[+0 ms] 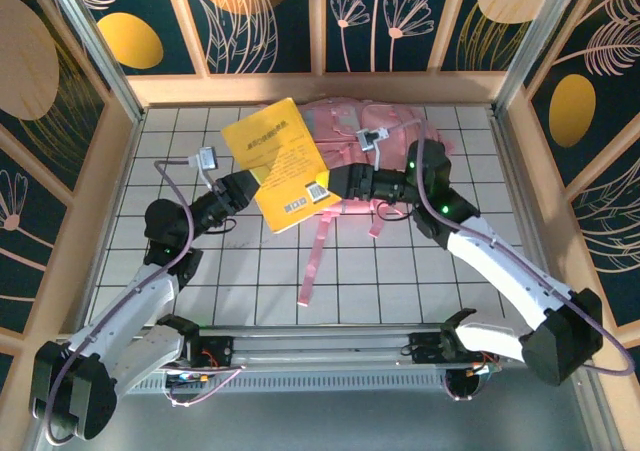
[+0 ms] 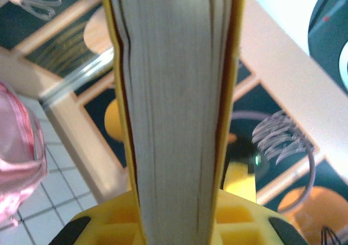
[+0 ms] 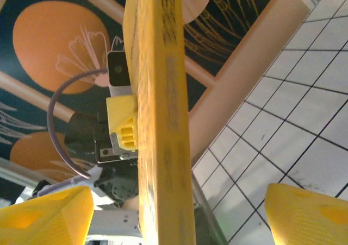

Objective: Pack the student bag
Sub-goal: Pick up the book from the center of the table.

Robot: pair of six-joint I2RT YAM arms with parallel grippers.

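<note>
From above: the yellow book [image 1: 282, 163] is gripped by the left gripper [image 1: 250, 181]; the student bag [image 1: 352, 131] is laid far-centre on the table [image 1: 400, 271]. Left wrist: pages [image 2: 174, 109] are clamped. Right wrist: the right gripper [image 3: 176, 215] is spread wide.

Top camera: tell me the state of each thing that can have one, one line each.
yellow book: closed, held up at one edge.
student bag: lying flat behind the book; whether it is zipped cannot be told.
left gripper: shut on the yellow book.
right gripper: open, fingers either side of the book, apart from it.
</note>
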